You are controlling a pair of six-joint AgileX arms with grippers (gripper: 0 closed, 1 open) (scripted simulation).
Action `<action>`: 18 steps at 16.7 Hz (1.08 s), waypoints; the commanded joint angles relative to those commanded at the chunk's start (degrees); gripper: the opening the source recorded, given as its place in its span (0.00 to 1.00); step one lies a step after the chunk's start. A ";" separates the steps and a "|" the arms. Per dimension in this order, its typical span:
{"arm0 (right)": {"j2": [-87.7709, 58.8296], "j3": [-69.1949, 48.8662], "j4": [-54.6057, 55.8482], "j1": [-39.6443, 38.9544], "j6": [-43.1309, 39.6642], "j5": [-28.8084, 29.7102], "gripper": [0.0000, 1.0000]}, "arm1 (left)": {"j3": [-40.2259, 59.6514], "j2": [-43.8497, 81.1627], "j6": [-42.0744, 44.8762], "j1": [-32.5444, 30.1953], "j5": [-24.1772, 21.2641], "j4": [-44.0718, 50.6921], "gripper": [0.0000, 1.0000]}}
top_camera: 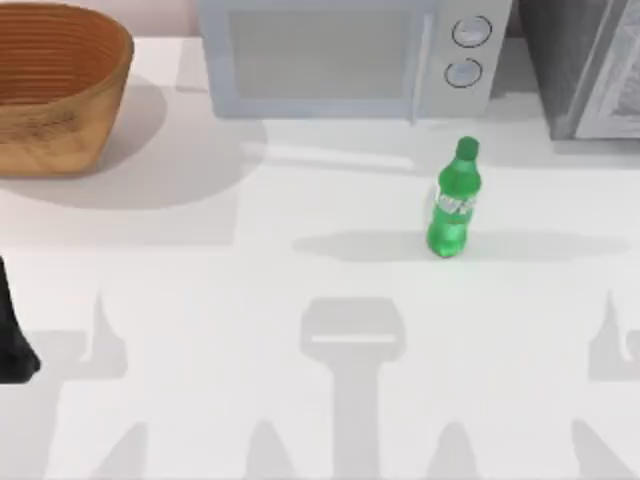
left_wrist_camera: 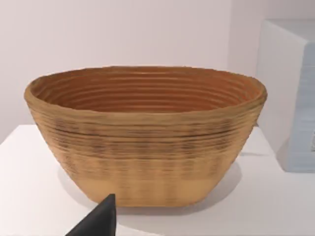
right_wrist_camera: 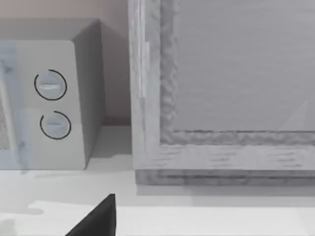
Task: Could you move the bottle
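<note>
The bottle (top_camera: 455, 203) is small and bright green, with a green cap and a white-lettered label band. It stands upright on the white table (top_camera: 200, 290), right of centre and just in front of the microwave (top_camera: 340, 55). My left arm (top_camera: 10, 340) is parked at the table's left edge, far from the bottle. A dark part of my left gripper (left_wrist_camera: 98, 221) shows in the left wrist view, facing the wicker basket (left_wrist_camera: 145, 137). A dark part of my right gripper (right_wrist_camera: 98, 219) shows in the right wrist view, facing the grey framed cabinet. Nothing holds the bottle.
A large wicker basket (top_camera: 55, 85) stands at the back left. The pale microwave fills the back middle, and a grey framed cabinet (top_camera: 590, 60) stands at the back right. Open table lies in front of the bottle.
</note>
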State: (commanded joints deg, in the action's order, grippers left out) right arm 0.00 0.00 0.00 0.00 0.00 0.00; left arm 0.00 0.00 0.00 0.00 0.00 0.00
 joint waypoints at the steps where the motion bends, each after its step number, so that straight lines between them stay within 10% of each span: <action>1: 0.00 0.00 0.00 0.00 0.00 0.00 1.00 | 0.00 0.00 0.00 0.00 0.00 0.00 1.00; 18: -62.59 -10.61 48.37 -2.71 -0.65 -18.35 1.00 | 0.00 0.00 0.00 0.00 0.00 0.00 1.00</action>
State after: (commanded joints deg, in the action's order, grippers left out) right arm -62.59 -10.61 48.37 -2.71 -0.65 -18.35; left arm 0.00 0.00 0.00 0.00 0.00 0.00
